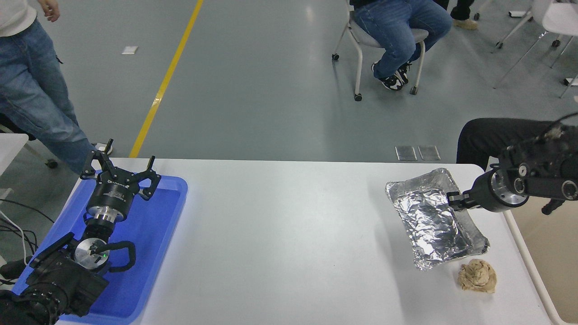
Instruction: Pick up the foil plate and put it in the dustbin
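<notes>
The foil plate [433, 219] is a shiny crinkled silver tray, lifted off the white table at the right and tilted. My right gripper [453, 199] is shut on its right rim and holds it in the air. The dustbin [527, 259], a cream tub, stands just past the table's right edge; only its left rim and part of its inside show, the rest is behind my right arm or out of frame. My left gripper [119, 169] is open and parked over the blue tray at the lower left.
A crumpled brown paper ball [477, 276] lies on the table [280, 234] just below the plate. A blue tray [149, 253] lies at the left. A person's dark trouser leg [496, 137] lies behind the bin. People stand and sit beyond the table.
</notes>
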